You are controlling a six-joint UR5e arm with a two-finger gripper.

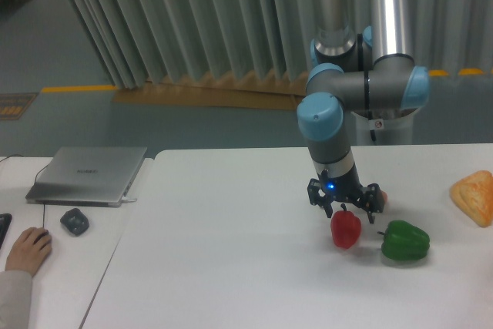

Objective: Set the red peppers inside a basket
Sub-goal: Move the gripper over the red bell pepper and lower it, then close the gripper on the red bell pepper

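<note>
Pincer (346, 203) hovering spread, empty, just above red pepper (346, 228). Pepper sitting on worktop (231, 267), green pepper (404, 241) near at 3 o'clock. Probably light, stiff, glossy-slippery; gripping across the mid body looks safest.

Pepper (346, 228) on the table (231, 267), gripper (344, 207) just above and behind the pepper, second pepper (404, 241) right of it, laptop (88, 174) far left, lumpy object (474, 197) far right.
</note>
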